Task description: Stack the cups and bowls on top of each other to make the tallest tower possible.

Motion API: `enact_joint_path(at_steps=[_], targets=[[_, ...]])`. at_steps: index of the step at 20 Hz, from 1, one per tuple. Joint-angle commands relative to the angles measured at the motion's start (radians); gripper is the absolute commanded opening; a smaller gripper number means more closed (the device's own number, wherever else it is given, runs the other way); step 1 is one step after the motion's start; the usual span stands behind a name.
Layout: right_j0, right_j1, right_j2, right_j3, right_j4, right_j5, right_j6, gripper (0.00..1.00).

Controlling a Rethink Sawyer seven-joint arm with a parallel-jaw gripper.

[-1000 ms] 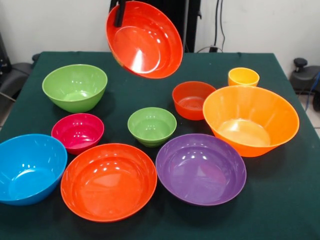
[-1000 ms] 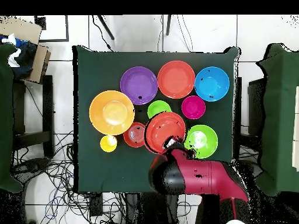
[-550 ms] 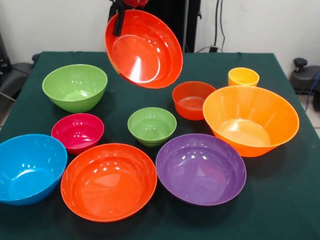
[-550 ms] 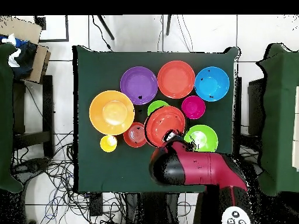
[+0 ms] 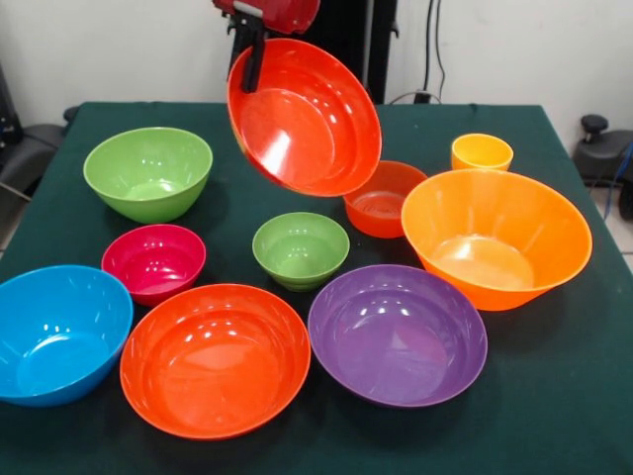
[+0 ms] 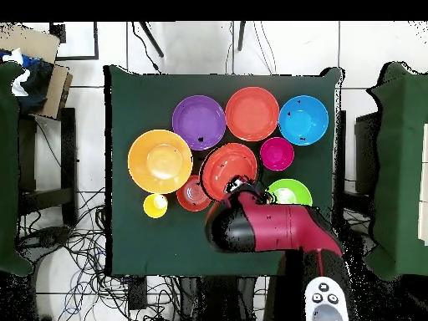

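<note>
The gripper [image 5: 252,54] pinches the tilted red bowl's [image 5: 307,119] rim, aloft over the small green bowl [image 5: 300,247] and small red-orange bowl [image 5: 381,206].

Held bowl [image 5: 305,117]: red-orange, tilted in the air, pinched at its rim by the claw [image 5: 251,61], screening the small red-orange bowl [image 5: 384,203] behind it.
Middle: small green bowl [image 5: 300,247] ringed closely by other bowls.
Open room: bare surface [image 5: 584,376] along the right edge and the front right corner.
</note>
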Motion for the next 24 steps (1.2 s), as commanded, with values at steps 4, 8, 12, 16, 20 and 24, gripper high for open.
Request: enact_joint_path(at_steps=[4, 8, 12, 16, 20, 24], targets=[[0.052, 0.046, 0.01, -0.091, 0.05, 0.133, 0.027, 0.0], [0.061, 0.054, -0.003, -0.098, 0.06, 0.127, 0.03, 0.0], [0.072, 0.059, -0.013, -0.106, 0.072, 0.127, 0.036, 0.0], [0.077, 0.053, -0.018, -0.107, 0.086, 0.141, 0.034, 0.0], [0.091, 0.06, -0.023, -0.136, 0.102, 0.167, 0.031, 0.0], [0.108, 0.075, -0.034, -0.168, 0.108, 0.184, 0.029, 0.0]])
